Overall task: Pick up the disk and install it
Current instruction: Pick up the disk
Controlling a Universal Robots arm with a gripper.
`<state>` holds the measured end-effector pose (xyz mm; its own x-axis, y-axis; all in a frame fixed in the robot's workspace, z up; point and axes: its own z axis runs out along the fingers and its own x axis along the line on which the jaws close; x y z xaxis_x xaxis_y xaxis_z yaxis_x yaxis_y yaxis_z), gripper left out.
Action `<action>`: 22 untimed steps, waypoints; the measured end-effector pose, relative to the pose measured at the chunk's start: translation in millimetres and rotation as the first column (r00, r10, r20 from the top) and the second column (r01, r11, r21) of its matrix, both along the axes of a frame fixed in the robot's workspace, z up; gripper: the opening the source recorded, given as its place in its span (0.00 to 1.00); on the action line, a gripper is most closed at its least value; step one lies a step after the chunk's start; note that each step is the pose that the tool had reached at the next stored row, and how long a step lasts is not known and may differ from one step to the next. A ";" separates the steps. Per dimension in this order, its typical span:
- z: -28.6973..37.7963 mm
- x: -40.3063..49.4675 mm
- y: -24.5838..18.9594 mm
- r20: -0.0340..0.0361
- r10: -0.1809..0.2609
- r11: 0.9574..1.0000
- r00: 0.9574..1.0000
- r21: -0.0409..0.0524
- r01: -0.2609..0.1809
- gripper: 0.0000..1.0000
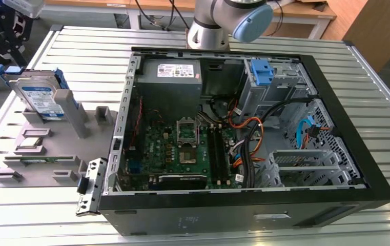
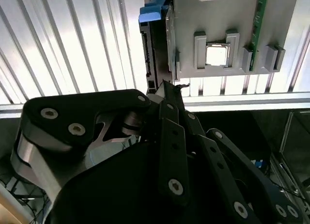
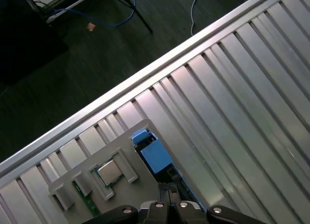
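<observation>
Two fingertips of the gripper seem pressed together, gripping nothing, just beside the disk, upright in its grey holder.

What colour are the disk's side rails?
Blue. The exterior view shows it best, on the disk standing upright in the grey fixture.

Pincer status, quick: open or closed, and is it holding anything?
Pincer: closed, holding nothing. The disk stands upright in the rack.
</observation>
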<state>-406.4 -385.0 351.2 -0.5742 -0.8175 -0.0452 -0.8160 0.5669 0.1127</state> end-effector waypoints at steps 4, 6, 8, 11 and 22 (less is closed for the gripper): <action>0.0 0.0 0.0 0.000 0.054 0.999 0.999 0.004 -0.054 0.10; 0.0 0.0 0.0 0.000 0.081 0.997 0.997 0.005 -0.081 0.10; -0.1 0.0 0.0 0.000 0.108 0.994 0.994 0.007 -0.108 0.10; -0.1 0.0 0.0 0.001 0.149 0.989 0.989 0.010 -0.149 0.10; -0.2 0.0 0.0 0.004 0.291 0.956 0.957 0.023 -0.291 0.10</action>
